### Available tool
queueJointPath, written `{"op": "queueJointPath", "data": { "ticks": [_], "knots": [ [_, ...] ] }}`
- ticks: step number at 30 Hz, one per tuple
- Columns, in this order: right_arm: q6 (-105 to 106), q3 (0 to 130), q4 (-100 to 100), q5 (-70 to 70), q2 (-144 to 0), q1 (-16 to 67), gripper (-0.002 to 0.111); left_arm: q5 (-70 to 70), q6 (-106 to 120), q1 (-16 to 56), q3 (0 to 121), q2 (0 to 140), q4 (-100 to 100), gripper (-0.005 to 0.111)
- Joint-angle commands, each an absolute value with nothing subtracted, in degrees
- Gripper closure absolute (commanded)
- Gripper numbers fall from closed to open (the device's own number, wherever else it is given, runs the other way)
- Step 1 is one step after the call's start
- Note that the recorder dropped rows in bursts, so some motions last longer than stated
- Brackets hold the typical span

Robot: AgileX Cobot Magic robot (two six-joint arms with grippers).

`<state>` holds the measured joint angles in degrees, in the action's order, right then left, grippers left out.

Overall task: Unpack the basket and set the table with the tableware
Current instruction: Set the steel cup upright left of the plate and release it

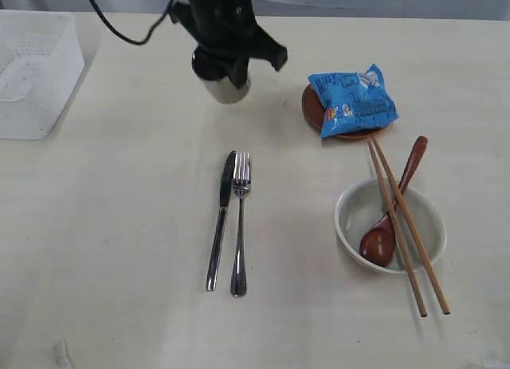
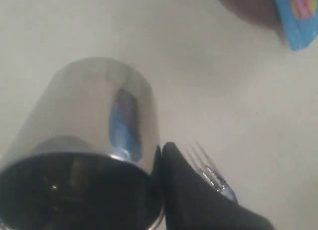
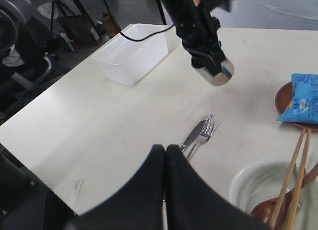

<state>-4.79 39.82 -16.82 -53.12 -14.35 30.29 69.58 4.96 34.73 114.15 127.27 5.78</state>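
Note:
My left gripper [image 1: 231, 66] is shut on the rim of the steel cup [image 1: 227, 88], which hangs tilted over the back middle of the table [image 1: 119, 225]. In the left wrist view one black finger [image 2: 189, 190] presses the cup [image 2: 94, 115] from outside. The knife [image 1: 221, 217] and fork [image 1: 240, 225] lie side by side in the middle. The off-white bowl [image 1: 351, 202] at the right holds the wooden spoon [image 1: 390, 225], and the chopsticks [image 1: 410, 233] lie across it. The brown plate [image 1: 309, 106] sits behind the bowl. The white basket [image 1: 36, 74] stands at the far left. My right gripper [image 3: 165, 149] is shut and holds nothing.
A blue snack bag [image 1: 355, 98] lies on the brown plate. The black left arm and its cable reach in from the back edge. In the right wrist view the table's near edge [image 3: 44, 160] drops off to dark floor and equipment.

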Motion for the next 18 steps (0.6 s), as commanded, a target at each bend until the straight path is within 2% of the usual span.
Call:
{"op": "queueJointPath", "data": {
  "ticks": [1, 13, 15, 18],
  "knots": [
    [-4.6, 39.8, -16.6, -53.5, -14.4, 30.4, 0.109, 70.0, 6.2, 38.3, 113.8, 131.3, 4.7, 0.107],
    [-4.6, 39.8, -16.4, -52.6, -14.4, 30.4, 0.109, 70.0, 6.2, 38.7, 113.8, 132.2, -2.2, 0.106],
    [-4.6, 39.8, -16.4, -52.6, -14.4, 30.4, 0.109, 70.0, 6.2, 38.7, 113.8, 132.2, -2.2, 0.101],
    [-4.6, 39.8, -16.4, -52.6, -14.4, 30.4, 0.109, 70.0, 6.2, 38.7, 113.8, 132.2, -2.2, 0.086]
  ]
}}
